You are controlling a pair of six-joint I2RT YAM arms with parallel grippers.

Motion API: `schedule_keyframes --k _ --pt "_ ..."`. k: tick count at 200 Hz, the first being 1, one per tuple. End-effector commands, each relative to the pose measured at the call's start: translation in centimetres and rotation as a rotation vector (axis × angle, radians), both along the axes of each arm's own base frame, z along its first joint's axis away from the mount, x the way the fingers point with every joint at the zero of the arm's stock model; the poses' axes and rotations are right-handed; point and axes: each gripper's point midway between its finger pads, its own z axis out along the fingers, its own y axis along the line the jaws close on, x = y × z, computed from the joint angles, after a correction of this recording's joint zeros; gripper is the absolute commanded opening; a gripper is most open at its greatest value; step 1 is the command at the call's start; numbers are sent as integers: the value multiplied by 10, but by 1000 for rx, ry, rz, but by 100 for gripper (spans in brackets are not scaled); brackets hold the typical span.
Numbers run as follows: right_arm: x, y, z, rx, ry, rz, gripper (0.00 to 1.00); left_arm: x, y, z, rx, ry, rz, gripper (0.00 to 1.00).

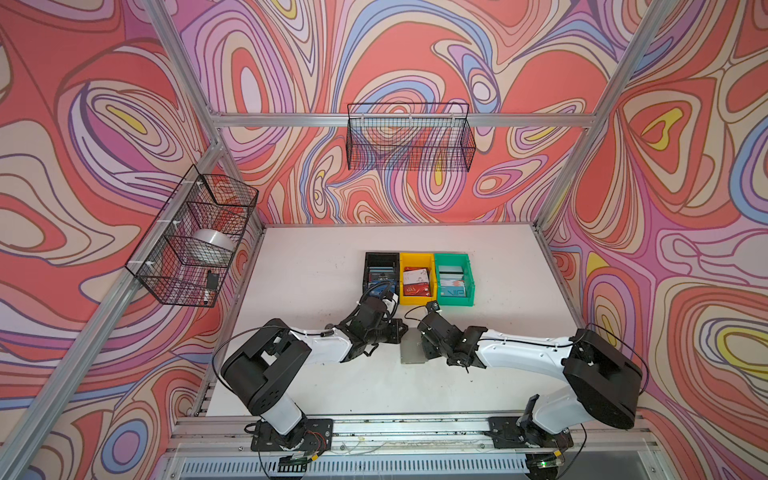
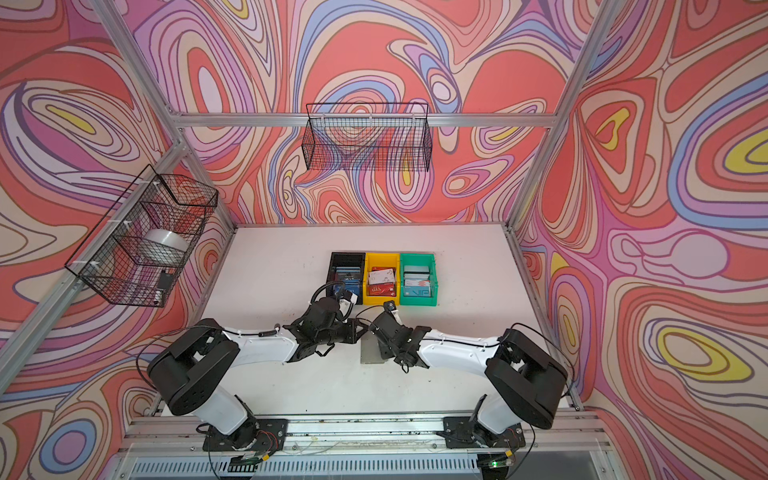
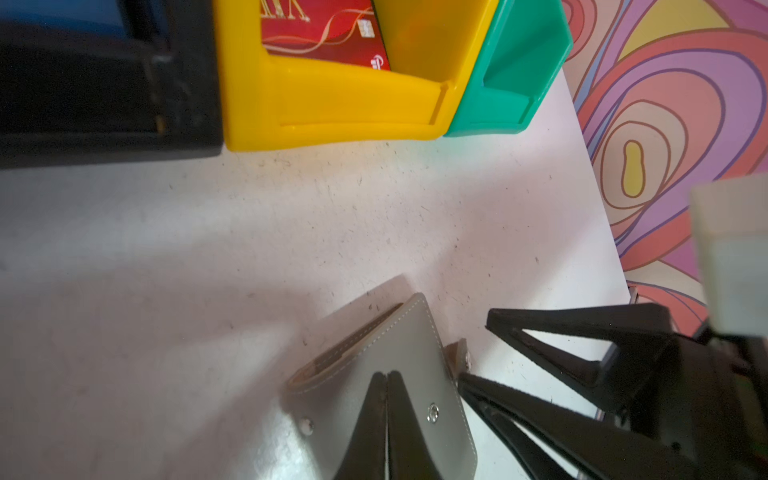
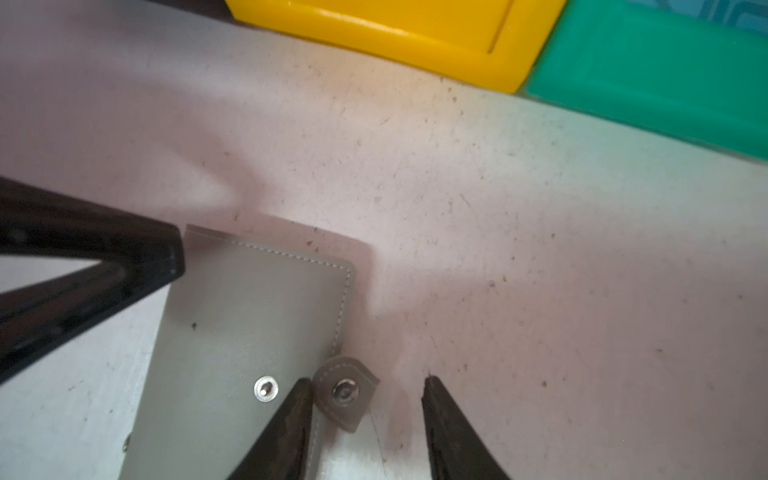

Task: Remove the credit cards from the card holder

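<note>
While the card holder [image 3: 374,357] lies folded shut on the worktop [image 1: 311,270], near the yellow bin [image 1: 417,296] on the side facing the arm bases, both arms are crowded right over it. The left gripper [image 3: 386,376] has its jaws clenched together with nothing between them. The tips are over the grey cover, but I can't tell if they actually press on it. The right gripper [image 4: 368,380] has its jaws spread. The undone snap tab [image 4: 345,392] sits in the gap, touching one finger and clear of the other, so nothing's grasped. Whatever's inside the holder is hidden. A black bin [image 1: 380,270] and a green bin [image 1: 455,299] flank the yellow bin, which has a red card [image 3: 324,33] in it.
</note>
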Motion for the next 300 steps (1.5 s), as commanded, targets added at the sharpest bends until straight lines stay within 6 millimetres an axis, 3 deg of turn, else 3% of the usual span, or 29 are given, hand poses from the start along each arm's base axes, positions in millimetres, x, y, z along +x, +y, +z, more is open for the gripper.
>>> schedule_keyframes --k 1,108,184,262,266,300 --pt "0 -16 4 -29 -33 -55 46 -2 -2 -4 15 29 6 8" --pt "-3 -18 -23 -20 27 -77 37 -9 0 -18 44 75 -6 8" --pt "-5 -1 -32 85 67 -27 36 -18 23 -8 114 55 25 8" --pt "-5 3 -29 112 71 -21 37 -41 47 -40 192 151 70 7" --pt "-4 3 -28 114 70 -20 37 -51 55 -52 215 174 71 6" --pt "-6 5 -30 118 80 -8 36 -47 52 -48 203 157 74 6"
